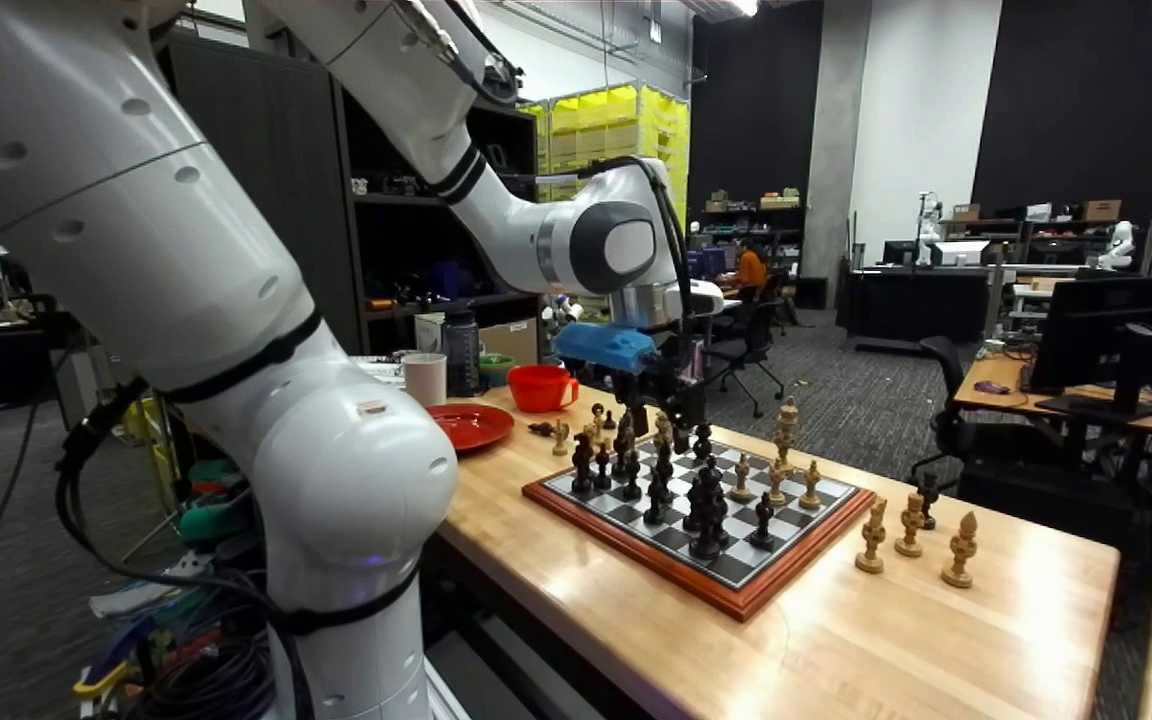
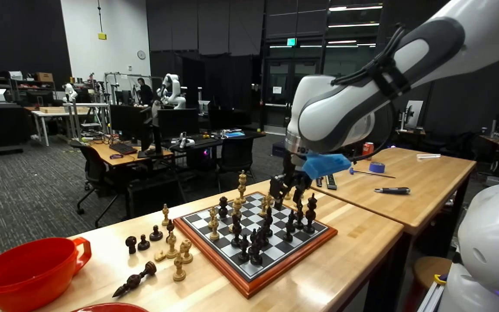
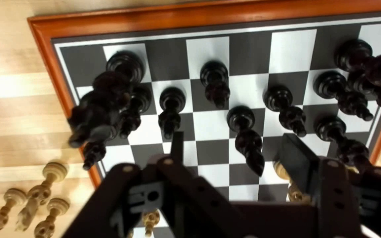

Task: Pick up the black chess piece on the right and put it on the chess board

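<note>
Carefully, in an exterior view the black piece (image 1: pixel 928 498) stands off the board (image 1: pixel 636 552), near tan pieces (image 1: pixel 963 546) a skewed grasp could topple. In an exterior view my end effector (image 2: pixel 287 201) hangs over the board; sweeping low could clip other pieces (image 2: pixel 310 216). In the wrist view its fingers (image 3: pixel 297 162) gape, empty.

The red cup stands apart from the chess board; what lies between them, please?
Tan chess pieces, a fallen black piece and other black pieces, in an exterior view.

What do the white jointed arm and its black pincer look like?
Glossy white, rounded arm with dark grey oval covers; black straps hold black cables. One small label, unreadable. Bright blue blocky wrist attachment; black two-fingered pincer with flat grey pads.
</note>
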